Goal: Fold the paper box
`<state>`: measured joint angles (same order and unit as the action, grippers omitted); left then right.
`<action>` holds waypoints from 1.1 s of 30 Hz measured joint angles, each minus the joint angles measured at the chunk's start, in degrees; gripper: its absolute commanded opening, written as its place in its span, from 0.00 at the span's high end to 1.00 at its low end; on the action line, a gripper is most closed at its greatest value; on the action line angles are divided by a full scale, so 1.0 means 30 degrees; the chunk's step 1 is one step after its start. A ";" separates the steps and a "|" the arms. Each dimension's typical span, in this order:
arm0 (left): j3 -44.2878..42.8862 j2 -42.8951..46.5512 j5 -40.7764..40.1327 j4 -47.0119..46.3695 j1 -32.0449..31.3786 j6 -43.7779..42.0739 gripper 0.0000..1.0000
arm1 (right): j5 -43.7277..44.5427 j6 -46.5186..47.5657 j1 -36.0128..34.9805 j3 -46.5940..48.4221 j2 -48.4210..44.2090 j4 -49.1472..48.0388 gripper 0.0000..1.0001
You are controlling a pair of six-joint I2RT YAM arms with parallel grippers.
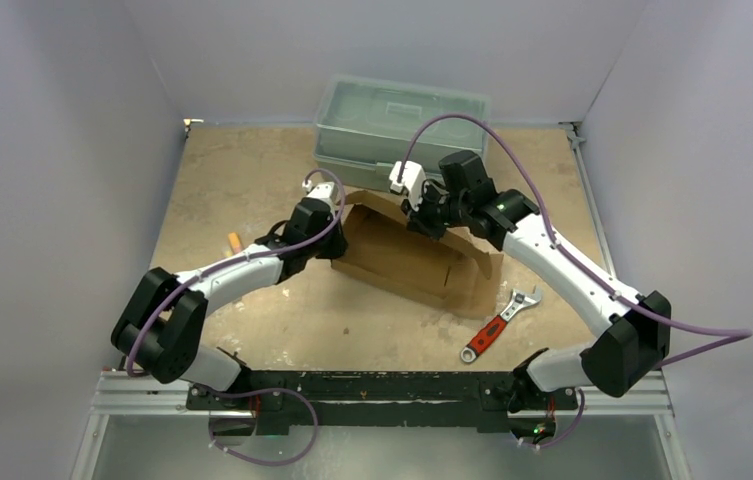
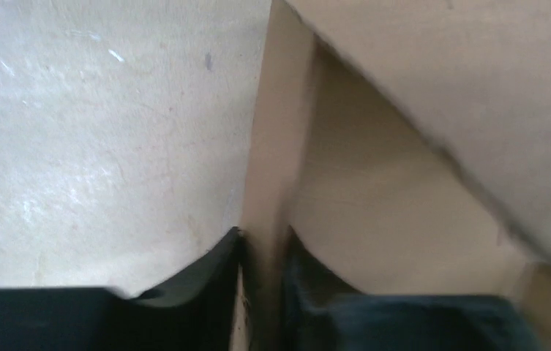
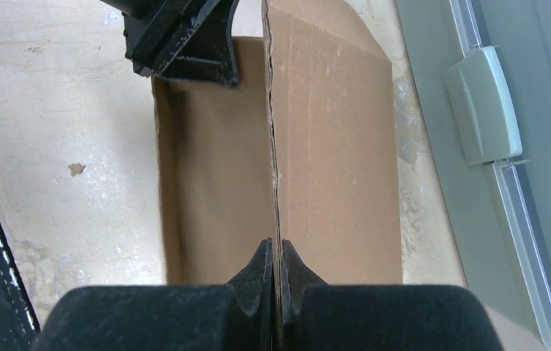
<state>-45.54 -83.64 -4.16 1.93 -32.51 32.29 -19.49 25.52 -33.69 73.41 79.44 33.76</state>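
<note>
You are looking at a worn, sandy-beige bench (image 1: 252, 180) with a grey-green translucent plastic toolbox (image 1: 402, 120) standing at its far edge. Just in front of the toolbox, at the middle of the bench, lies the plain brown corrugated cardboard paper box (image 1: 417, 260). It is partly formed, with its walls raised and one flap spread flat at its right end.

Your left hand (image 2: 261, 256) is at the box's left end. An upright cardboard panel fills the gap between its black fingers (image 2: 206, 281), and both press against it, so it is gripping the box.

Your right hand (image 3: 278, 256) is at the far wall. Its jaws are pinched together on the thin top edge of that wall.

Near the box's right front corner, but apart from it, lies a silver adjustable wrench with a red handle (image 1: 497, 325). A small orange piece (image 1: 235, 241) lies to the left of the left arm; you cannot tell what it is.
</note>
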 measured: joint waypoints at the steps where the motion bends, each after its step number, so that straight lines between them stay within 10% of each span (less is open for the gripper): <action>1: 0.0000 0.0000 0.0000 -0.0066 0.0022 0.0022 0.95 | 0.0007 0.0036 0.0000 -0.0029 0.0000 0.0029 0.87; 6: 0.0000 -0.0131 -0.0197 0.0401 0.0029 -0.0379 1.00 | 0.0146 -0.0051 0.0000 -0.0029 0.0000 -0.0080 0.59; 13: 0.0663 0.0466 -0.1559 0.2069 -0.1501 -0.0066 1.00 | 0.0692 -0.0073 0.0015 0.0087 0.0000 -0.0401 0.52; 33: 0.3767 0.3002 -0.4204 0.1858 -0.3687 0.1355 0.96 | 0.3228 0.0044 0.0131 0.2084 0.1741 -0.1588 0.85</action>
<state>-34.24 -74.63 -16.78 7.51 -43.57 36.36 -9.80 25.65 -33.30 79.66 84.66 28.99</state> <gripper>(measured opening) 0.041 0.236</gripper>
